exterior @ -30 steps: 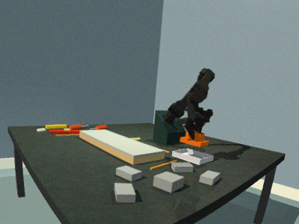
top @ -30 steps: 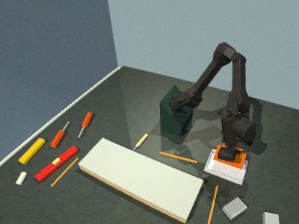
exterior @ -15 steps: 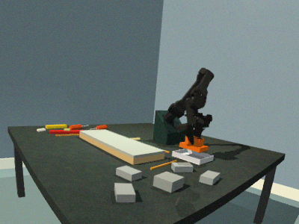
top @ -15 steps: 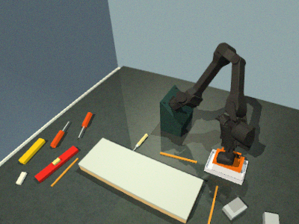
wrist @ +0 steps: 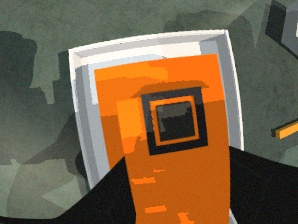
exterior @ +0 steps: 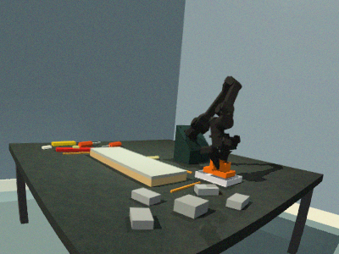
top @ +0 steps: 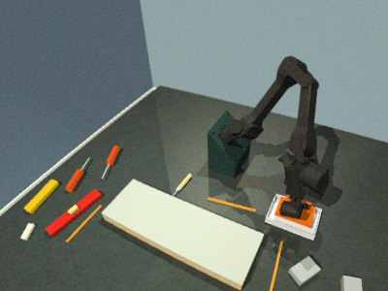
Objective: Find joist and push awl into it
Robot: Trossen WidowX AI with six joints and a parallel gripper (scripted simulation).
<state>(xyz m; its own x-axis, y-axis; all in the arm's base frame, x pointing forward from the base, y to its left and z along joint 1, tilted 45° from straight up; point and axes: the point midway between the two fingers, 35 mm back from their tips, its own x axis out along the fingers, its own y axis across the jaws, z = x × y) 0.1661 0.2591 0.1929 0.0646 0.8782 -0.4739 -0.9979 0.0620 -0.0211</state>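
The orange stud finder [top: 309, 216] [exterior: 219, 172] [wrist: 175, 70] is at the white tray [top: 291, 230] [exterior: 212, 179] [wrist: 80, 110], within its rim as seen from the wrist. Whether its base rests on the tray floor cannot be told. My gripper [top: 296, 206] [exterior: 218, 165] [wrist: 171, 155] is shut on the stud finder's upright part. The pale floor panel [top: 184, 228] [exterior: 136, 162] lies flat to the left of the tray, with no hole visible. The awl [top: 184, 181] [exterior: 152, 157], with a cream handle and thin shaft, lies behind the panel, its tip near the back edge.
A dark green block [top: 220, 157] [exterior: 186, 150] stands at the arm's base. Orange sticks [top: 230, 204] [top: 276, 264] lie near the tray. Grey blocks [top: 305, 271] [exterior: 191, 206] are in front. Orange-handled screwdrivers [top: 75, 180] [top: 113, 155], a red bar [top: 87, 200] and a yellow bar [top: 42, 195] lie left.
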